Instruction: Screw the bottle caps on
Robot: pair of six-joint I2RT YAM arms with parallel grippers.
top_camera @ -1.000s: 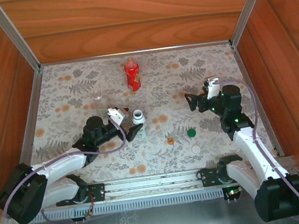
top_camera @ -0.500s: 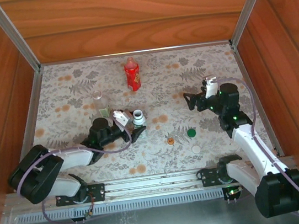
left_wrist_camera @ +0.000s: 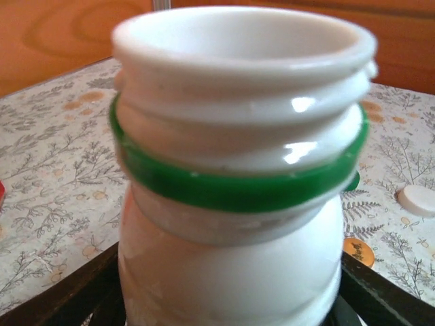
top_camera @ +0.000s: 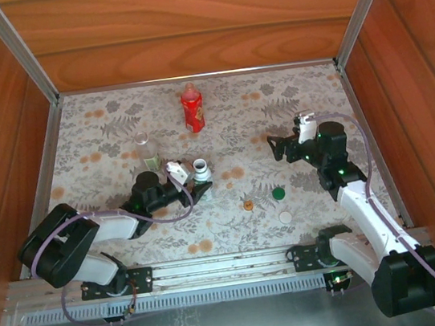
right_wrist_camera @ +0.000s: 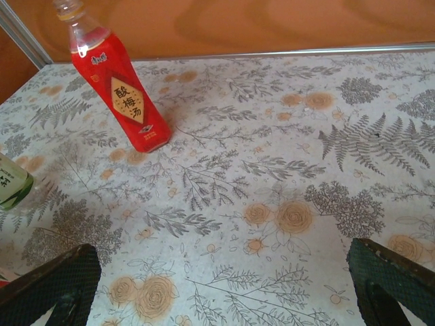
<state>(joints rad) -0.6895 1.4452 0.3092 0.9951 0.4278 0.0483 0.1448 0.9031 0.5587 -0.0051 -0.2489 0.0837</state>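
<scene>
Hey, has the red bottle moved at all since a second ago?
No. The red bottle stands upright in the same spot as before, just in front of the back rail.

Before my right gripper (right_wrist_camera: 221, 278) the mat (right_wrist_camera: 285, 156) lies bare as far as the red bottle (right_wrist_camera: 122, 95); the clear bottle (top_camera: 144, 149) and white bottle (top_camera: 200, 168) crowd my left side.
</scene>
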